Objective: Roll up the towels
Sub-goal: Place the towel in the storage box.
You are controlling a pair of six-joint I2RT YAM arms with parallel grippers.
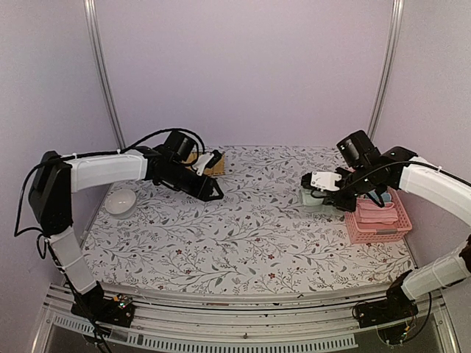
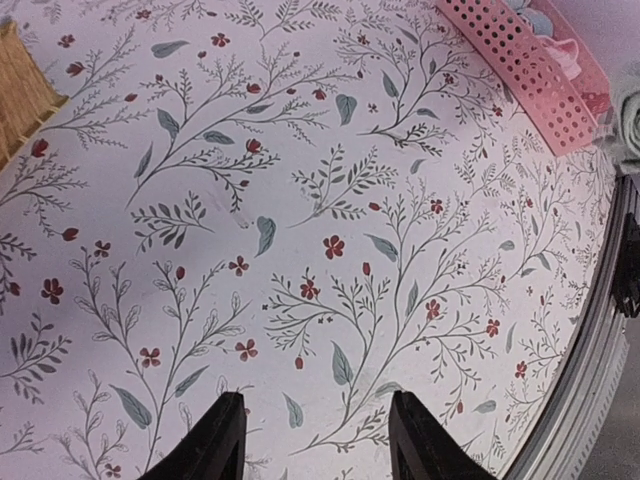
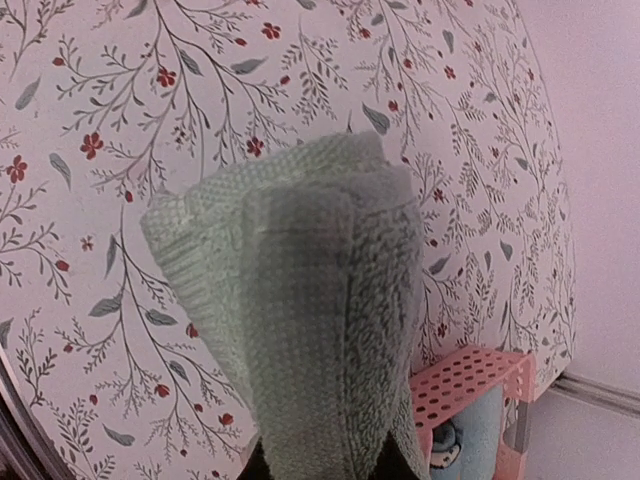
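Carrying the pale sage green towel (image 3: 300, 320) to the pink basket (image 1: 379, 224) appears to be the step in hand. The towel is pinched by the right pincer (image 1: 321, 195), whose jaws are pressed onto a bunched fold. The cloth hangs ahead of that pincer in a loose, doubled lump over the counter (image 1: 243, 235), just beside the basket. Whether its lower edge touches the counter cannot be told. In the basket, on the outer side of that pincer, the pink towel (image 1: 374, 213) is seen folded. The light blue towel (image 3: 480, 440) is glimpsed behind the basket wall in the right wrist view. The other two are already in the basket, so the task is judged to be near its end.

The left pincer (image 2: 318, 445) is spread and nothing is held in it. Only bare flowered counter lies below and ahead of it. The yellow-brown woven mat (image 2: 18, 95) is off to one side of it, and the held towel is well apart from it across the counter.

The next move is judged to call for the held towel to be carried to the pink basket and laid down in it. Since the cloth is soft and bunched, it is likely to land crumpled. The free left pincer would probably not be needed.
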